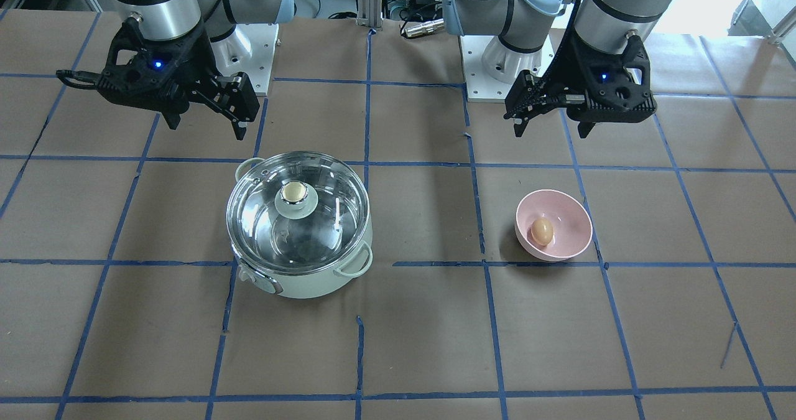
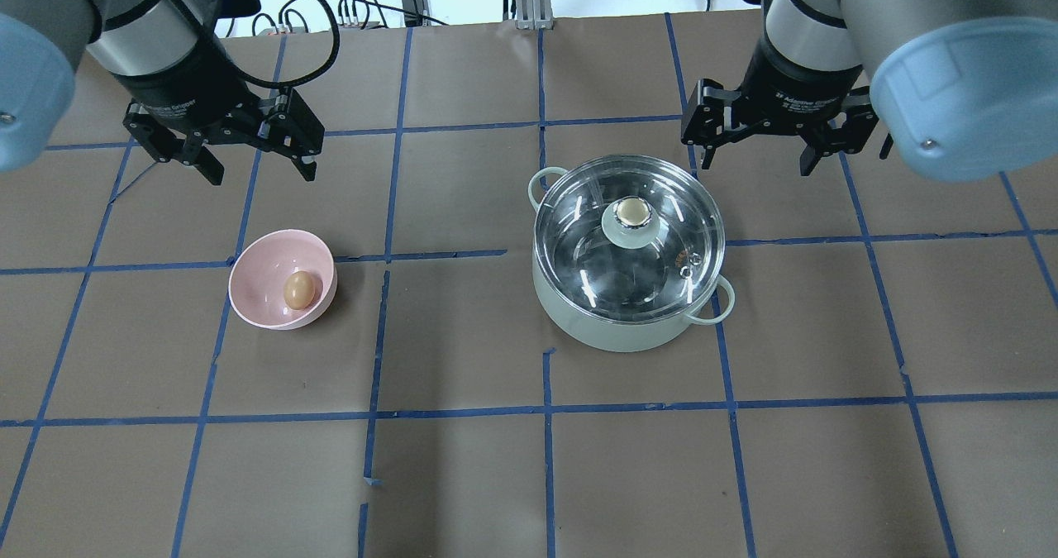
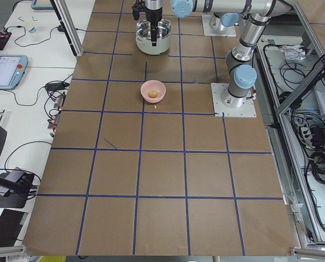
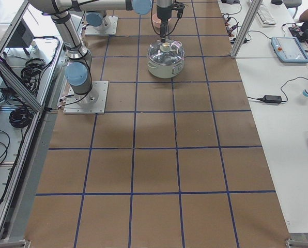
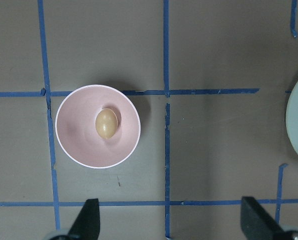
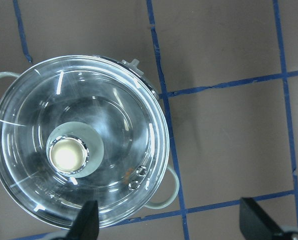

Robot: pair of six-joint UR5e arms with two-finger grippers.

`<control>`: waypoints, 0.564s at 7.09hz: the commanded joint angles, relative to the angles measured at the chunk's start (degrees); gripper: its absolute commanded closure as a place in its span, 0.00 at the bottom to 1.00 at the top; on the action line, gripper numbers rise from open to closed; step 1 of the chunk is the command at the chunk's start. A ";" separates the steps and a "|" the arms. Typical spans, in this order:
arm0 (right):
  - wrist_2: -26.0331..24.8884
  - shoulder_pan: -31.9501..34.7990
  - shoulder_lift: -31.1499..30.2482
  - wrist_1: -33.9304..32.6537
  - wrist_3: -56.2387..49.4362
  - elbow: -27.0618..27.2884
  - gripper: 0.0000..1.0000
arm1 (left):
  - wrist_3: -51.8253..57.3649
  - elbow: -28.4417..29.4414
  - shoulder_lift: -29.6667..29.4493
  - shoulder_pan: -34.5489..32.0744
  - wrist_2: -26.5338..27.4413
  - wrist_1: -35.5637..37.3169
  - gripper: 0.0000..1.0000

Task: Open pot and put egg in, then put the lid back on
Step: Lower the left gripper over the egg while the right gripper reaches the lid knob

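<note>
In the overhead view the pot [image 2: 612, 335] stands on the worktop [image 2: 463, 475] just right of the frame's centre. The lid [image 2: 579, 244] sits on it, with the knob [image 2: 632, 211] at the lid's middle. The bowl [image 2: 252, 281] sits in the left half, well apart from the pot and at about the same height in the frame. The egg [image 2: 298, 289] lies in the bowl. The left pincer [image 2: 260, 169] hangs at upper left, above the bowl in the frame and apart from it. The right pincer [image 2: 755, 164] hangs at upper right, near the pot's upper right rim. In the front-facing view the sides swap: the pot is left of centre and the bowl is to the right.
</note>
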 commanded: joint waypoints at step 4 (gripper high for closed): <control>3.29 4.42 6.09 -12.38 1.78 5.28 0.00 | -0.36 -16.41 -7.72 6.12 -0.23 26.52 0.01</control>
